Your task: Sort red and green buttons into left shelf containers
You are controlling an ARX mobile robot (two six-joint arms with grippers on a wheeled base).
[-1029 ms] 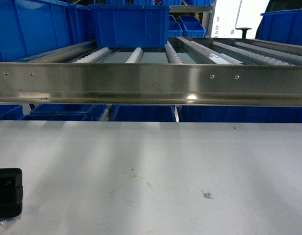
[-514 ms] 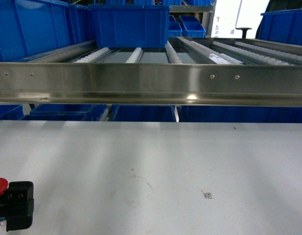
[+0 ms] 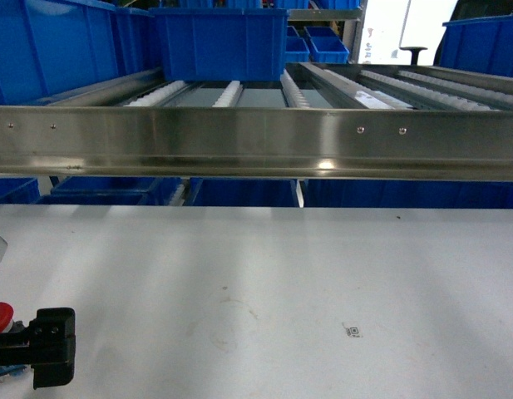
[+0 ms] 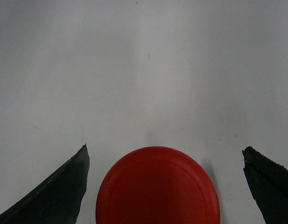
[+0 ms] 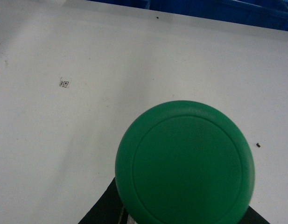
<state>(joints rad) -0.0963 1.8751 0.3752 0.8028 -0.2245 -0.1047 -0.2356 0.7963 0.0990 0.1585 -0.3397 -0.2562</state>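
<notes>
A: Head view. What lies between the robot and the shelf?

B: A pale grey surface [image 3: 323, 266] spans the foreground. Beyond its far edge a stainless steel rail [image 3: 256, 141] crosses the whole width, fronting the roller tracks [image 3: 231, 91] of the shelf. Blue bins [image 3: 219, 41] stand on the tracks behind the rail, toward its left end; further blue bins show below the rail. The rail stands across the direct line from the surface to those bins.

A: Where is the red button?

B: At the lower left corner, well in front of the rail's left end. Only the edge of the red cap [image 3: 0, 316] shows, just beside the black body of the left hand [image 3: 48, 345]. In the left wrist view the red button [image 4: 158, 186] sits between the two dark fingers [image 4: 55, 196], which are spread, with pale surface visible on each side of the cap; contact cannot be seen.

A: And the green button?

B: In the right wrist view the green button [image 5: 185, 163] fills the lower centre, over the surface. Dark parts of the right hand [image 5: 104, 212] show beneath the cap; whether they pinch it cannot be told. A small printed mark [image 5: 64, 83] lies on the surface, up and left of the cap.
</notes>
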